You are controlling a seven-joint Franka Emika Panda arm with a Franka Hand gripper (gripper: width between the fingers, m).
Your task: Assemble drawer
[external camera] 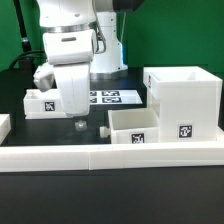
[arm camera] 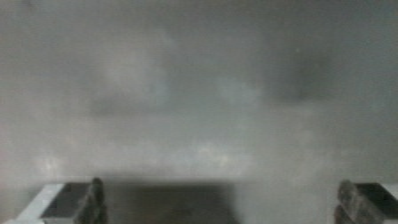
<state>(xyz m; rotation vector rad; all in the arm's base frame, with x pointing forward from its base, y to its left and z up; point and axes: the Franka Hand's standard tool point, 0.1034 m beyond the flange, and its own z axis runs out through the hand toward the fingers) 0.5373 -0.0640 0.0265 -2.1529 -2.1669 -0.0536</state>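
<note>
The large boxy white housing (external camera: pixel 186 96) stands at the exterior view's right, with a tag on its front. One small tray (external camera: pixel 136 125) sits just left of it, tagged, its knob (external camera: pixel 103 131) pointing left. The second tray (external camera: pixel 40 101) lies at the left, partly behind the arm. My gripper (external camera: pixel 78 121) points down between the two trays, low over the table and just left of the knob. In the wrist view its fingertips (arm camera: pixel 71 202) stand wide apart, with only blurred grey surface between them. It is open and holds nothing.
The marker board (external camera: pixel 112 97) lies flat behind the gripper. A long low white border wall (external camera: pixel 110 155) runs along the front. The arm's body fills the upper middle of the exterior view.
</note>
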